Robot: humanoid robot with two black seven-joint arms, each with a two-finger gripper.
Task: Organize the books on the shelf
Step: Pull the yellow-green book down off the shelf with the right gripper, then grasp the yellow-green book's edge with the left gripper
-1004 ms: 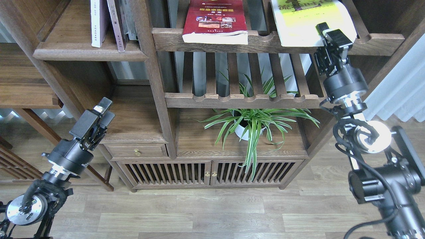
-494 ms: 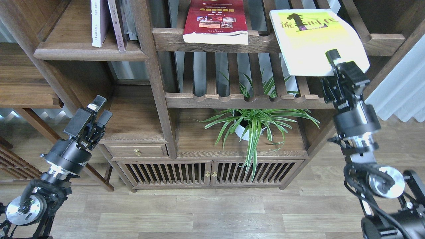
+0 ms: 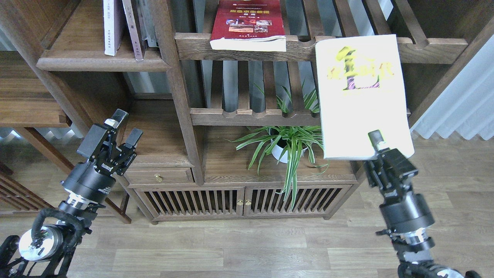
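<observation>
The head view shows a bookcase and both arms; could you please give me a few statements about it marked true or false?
1. The right gripper holds the yellow-green book by its lower edge. True.
2. The dark red book is in the left gripper. False: it lies on the upper slatted rack, and the left gripper is open and empty.
3. The yellow-green book rests on the rack. False: it is held in front of the bookcase, clear of the rack.
4. A potted plant stands in the lower compartment, left of the held book. True.
5. Thin pale volumes stand upright on the solid shelf at upper left. True.
</observation>
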